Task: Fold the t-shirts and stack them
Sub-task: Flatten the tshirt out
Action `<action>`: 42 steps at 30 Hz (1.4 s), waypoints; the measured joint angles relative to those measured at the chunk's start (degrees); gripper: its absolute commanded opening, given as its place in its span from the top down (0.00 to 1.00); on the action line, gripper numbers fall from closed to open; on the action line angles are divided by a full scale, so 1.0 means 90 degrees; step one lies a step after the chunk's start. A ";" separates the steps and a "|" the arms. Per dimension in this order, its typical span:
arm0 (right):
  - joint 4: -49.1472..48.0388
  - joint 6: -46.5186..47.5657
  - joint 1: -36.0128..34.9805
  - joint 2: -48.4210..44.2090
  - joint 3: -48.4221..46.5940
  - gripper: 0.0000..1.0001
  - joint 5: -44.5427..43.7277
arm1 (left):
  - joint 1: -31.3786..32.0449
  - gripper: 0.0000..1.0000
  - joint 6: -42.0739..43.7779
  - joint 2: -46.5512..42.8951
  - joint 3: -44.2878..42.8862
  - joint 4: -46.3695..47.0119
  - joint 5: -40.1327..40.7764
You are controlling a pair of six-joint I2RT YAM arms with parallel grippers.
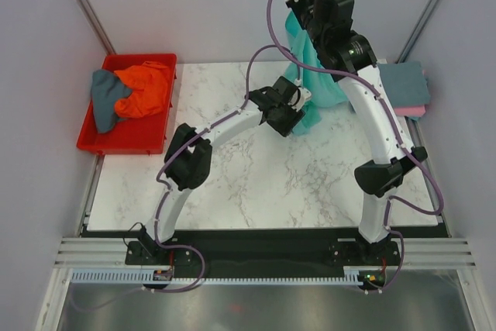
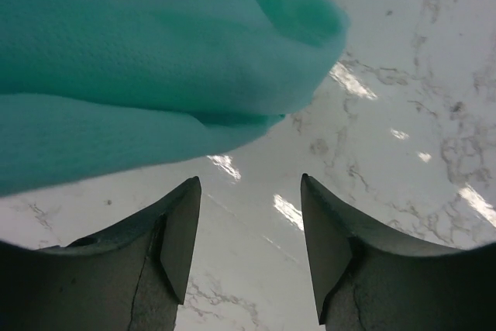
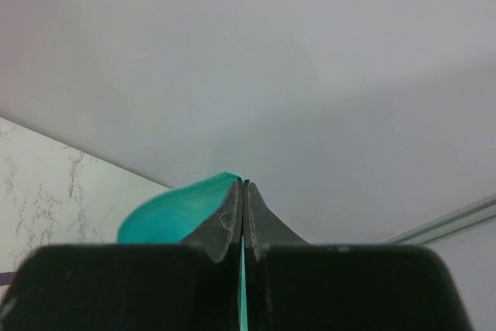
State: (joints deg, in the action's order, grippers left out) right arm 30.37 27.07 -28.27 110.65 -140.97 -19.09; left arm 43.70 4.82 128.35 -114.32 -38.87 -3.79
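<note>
A teal t-shirt hangs from my right gripper, which is raised high at the back of the table and shut on the shirt's edge. The shirt's lower end rests bunched on the marble table. My left gripper is open and empty, low beside that lower end; in the left wrist view the teal cloth fills the top above the open fingers. A folded grey-blue shirt lies on a folded pink shirt at the right edge.
A red bin stands on the table's back left corner, holding an orange shirt and a dark teal-grey shirt. Grey walls enclose the back and sides.
</note>
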 measured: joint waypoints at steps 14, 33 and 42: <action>-0.0107 0.0027 0.0056 0.0012 -0.0175 1.00 -0.0104 | 0.0192 0.38 0.0228 0.1430 -0.1161 0.0384 0.1843; -0.0260 0.0143 0.0192 0.0010 -0.0265 1.00 -0.0313 | 0.0410 0.37 -0.0236 0.1071 -0.1508 0.0340 0.1530; -0.0284 0.0192 0.0192 -0.0034 -0.0270 1.00 -0.0372 | 0.0452 0.98 -0.0170 0.1826 -0.1693 0.0522 0.1647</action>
State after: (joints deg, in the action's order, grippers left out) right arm 27.81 28.80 -26.55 110.34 -143.39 -22.44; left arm 47.77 3.29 144.79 -129.56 -34.17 11.03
